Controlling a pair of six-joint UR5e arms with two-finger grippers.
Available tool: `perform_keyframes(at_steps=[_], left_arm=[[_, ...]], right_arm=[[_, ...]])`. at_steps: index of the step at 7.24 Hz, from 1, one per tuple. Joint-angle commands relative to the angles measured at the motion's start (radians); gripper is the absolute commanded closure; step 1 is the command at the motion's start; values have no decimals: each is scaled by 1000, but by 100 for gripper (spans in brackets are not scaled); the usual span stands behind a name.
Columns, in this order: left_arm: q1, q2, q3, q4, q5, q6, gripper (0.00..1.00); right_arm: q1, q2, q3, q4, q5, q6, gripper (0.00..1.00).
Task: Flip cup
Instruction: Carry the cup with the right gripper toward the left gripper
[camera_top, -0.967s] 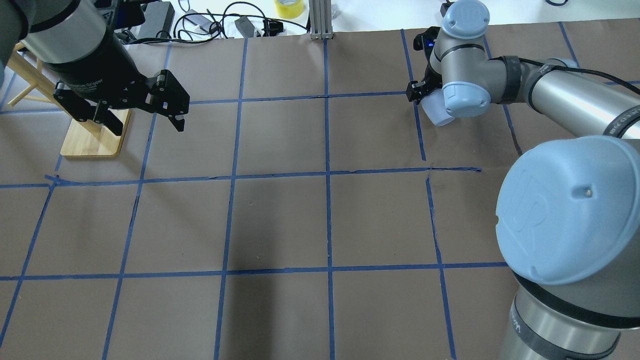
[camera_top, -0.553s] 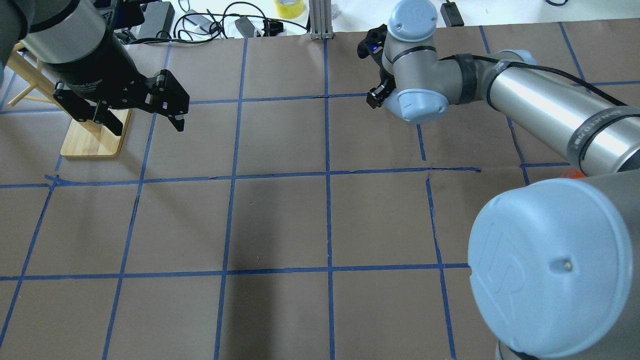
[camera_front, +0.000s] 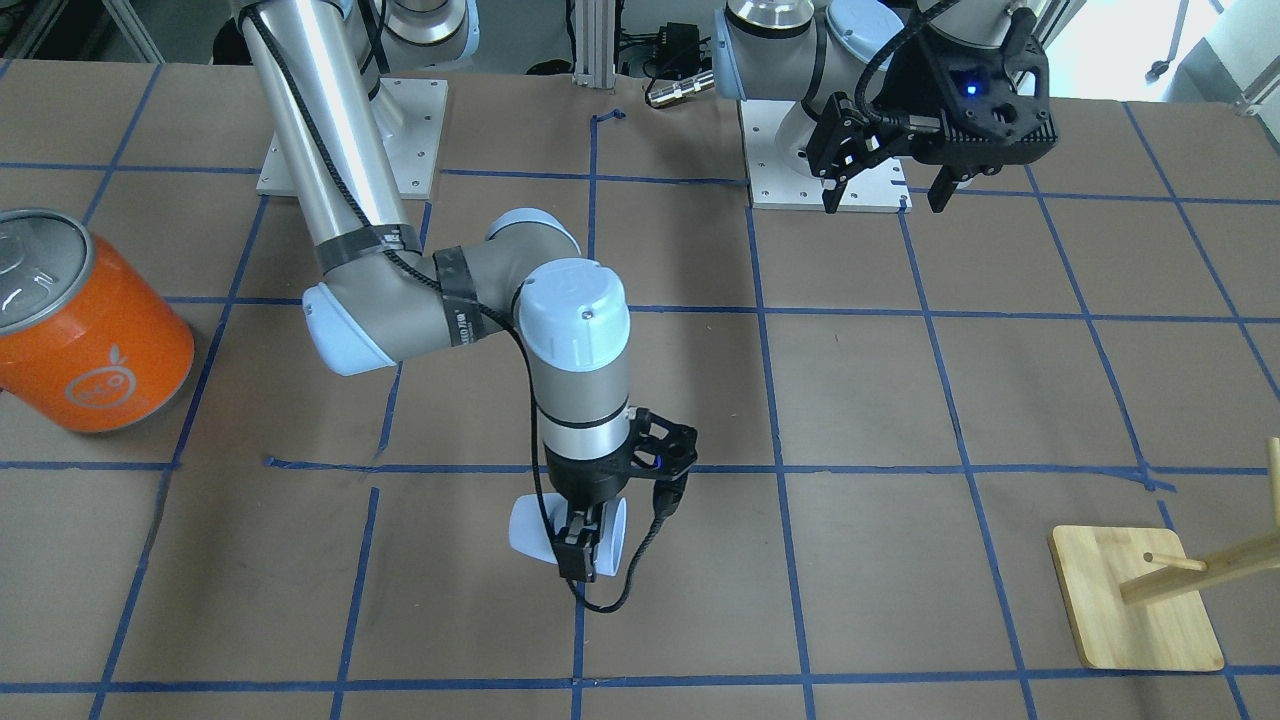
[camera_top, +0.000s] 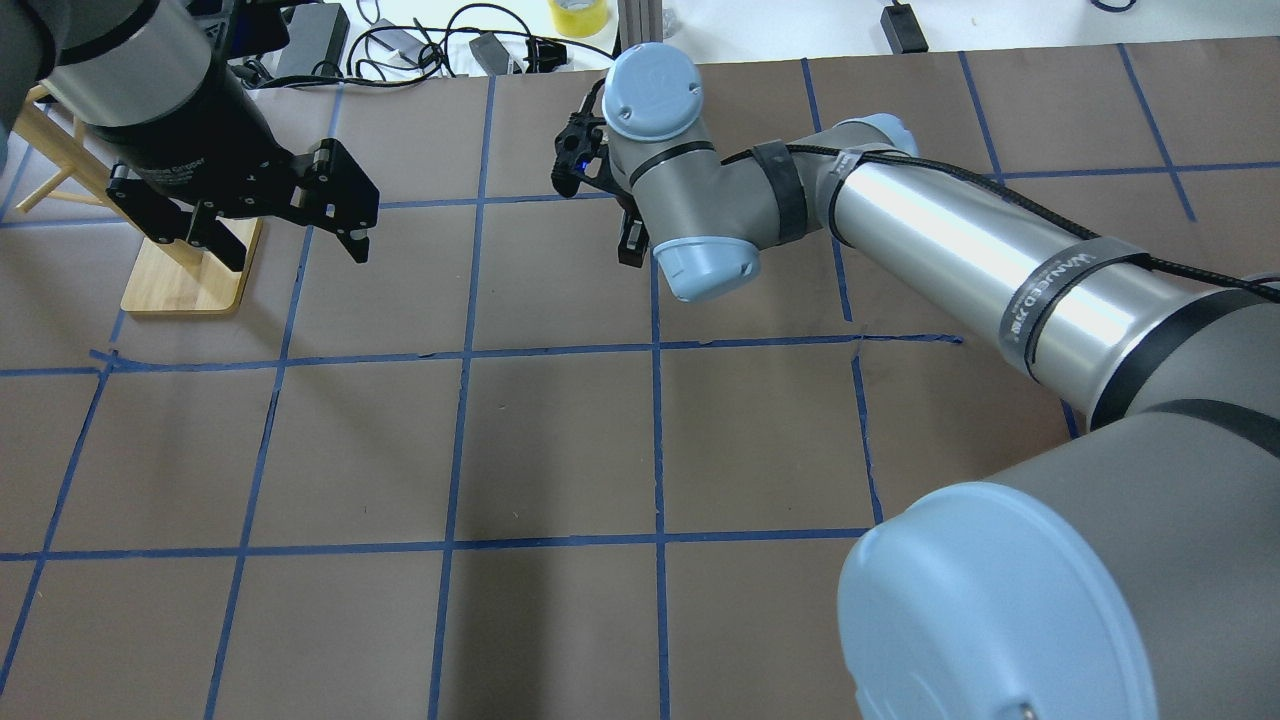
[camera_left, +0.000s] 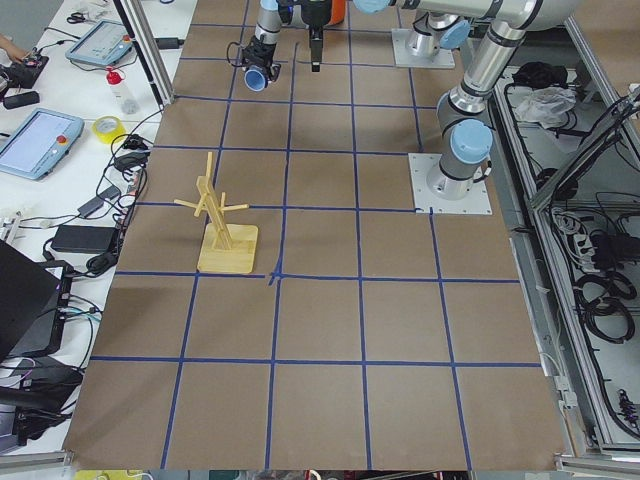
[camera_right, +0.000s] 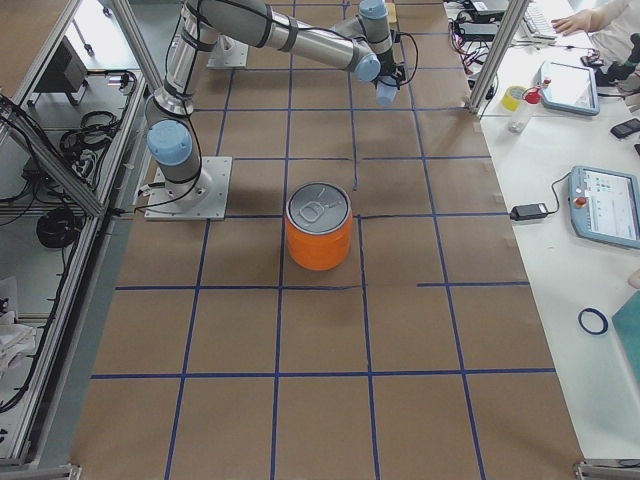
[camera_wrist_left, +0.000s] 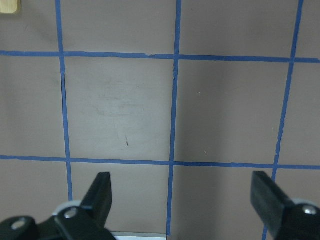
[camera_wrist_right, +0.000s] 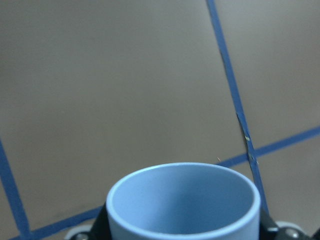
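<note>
We've got R gripper (camera_front: 580, 545) clamped on the cup (camera_front: 525, 527), held sideways off the table (camera_front: 900, 400), well clear of the orange can (camera_front: 90, 330): mid-flip, we reckon; next needs wrist roll to finish the turn, then set-down; L gripper (camera_front: 885, 190) gapes wide, empty.

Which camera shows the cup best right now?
Front-facing: the cup lies sideways in the right gripper. Right wrist shows only its open mouth; overhead hides it behind the right arm; side views show it tiny.
</note>
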Motion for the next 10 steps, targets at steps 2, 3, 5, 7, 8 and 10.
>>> perform_keyframes(at_steps=[2, 3, 5, 7, 8, 10], left_arm=[[0, 0, 0, 0, 0, 1, 0], [0, 0, 0, 1, 0, 1, 0], [0, 0, 0, 0, 0, 0, 0], [0, 0, 0, 0, 2, 1, 0], [0, 0, 0, 0, 2, 1, 0], [0, 0, 0, 1, 2, 1, 0]], right_arm=[[105, 37, -2, -51, 5, -190, 60], [121, 72, -2, -81, 5, -242, 60], [135, 85, 14, -91, 6, -234, 57], [146, 85, 17, -80, 6, -231, 54], [147, 88, 17, -80, 8, -228, 44], [147, 97, 18, -79, 61, -219, 8]])
